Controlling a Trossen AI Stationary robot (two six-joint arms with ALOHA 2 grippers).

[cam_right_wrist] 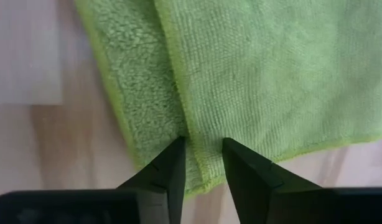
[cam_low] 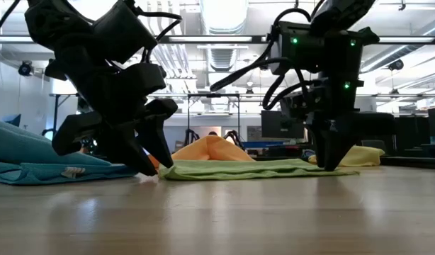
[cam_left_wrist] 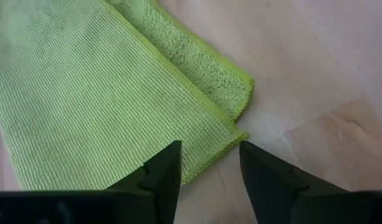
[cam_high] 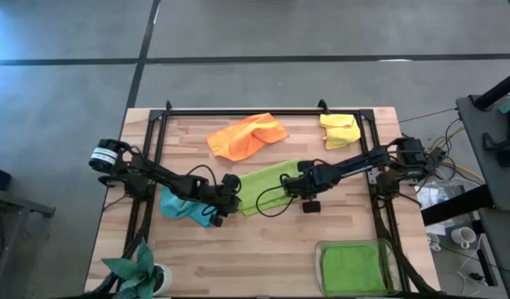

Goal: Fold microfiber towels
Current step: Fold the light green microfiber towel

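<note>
Low view, yellow-green towel [cam_low: 253, 168] flat on wooden table [cam_low: 274, 212], ceiling lights behind

Ribbed, fuzzy yellow-green towel [cam_left_wrist: 97, 93] on smooth wooden table [cam_left_wrist: 315, 81].

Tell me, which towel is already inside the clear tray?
The bright green microfiber towel, folded in the clear rectangular plastic tray at the table's near right corner. The other towels lie on bare wood.

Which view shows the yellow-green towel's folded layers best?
The left wrist view: the yellow-green towel covers about half of it, with the top layer offset from the layer beneath at a corner. The right wrist view shows another edge close up. The high view shows only part of its outline between both arms. The low view shows only a flat sliver.
</note>
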